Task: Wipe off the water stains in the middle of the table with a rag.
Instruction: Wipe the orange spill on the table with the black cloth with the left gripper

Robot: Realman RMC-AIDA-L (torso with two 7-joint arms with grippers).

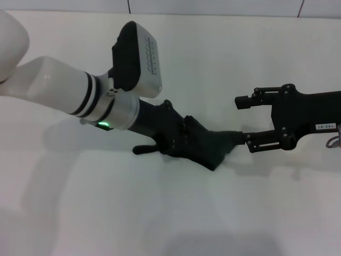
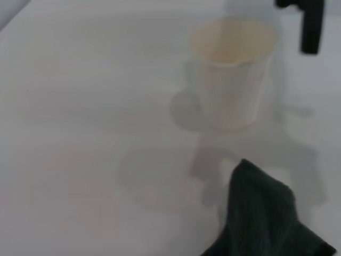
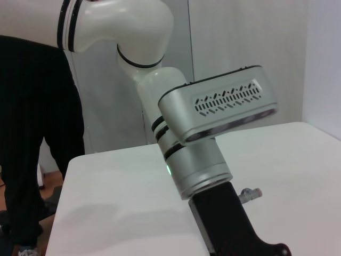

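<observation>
Left gripper point(image 1: 184, 140) pinching the dark rag point(image 1: 213, 148) on the white table point(image 1: 224, 58), midway between the bench's side edges.

The rag trails from the left gripper's closed fingers and lies on the tabletop, its free end just beside the lower finger of the right gripper point(image 1: 244, 120), whose fingers are spread apart. In the left wrist view the rag point(image 2: 261, 213) sits near a pale paper cup point(image 2: 232, 72) standing upright; a faint wet-looking patch, possibly the water stains point(image 2: 160, 170), lies on the table beside the rag, though its outline is hard to make out.
</observation>
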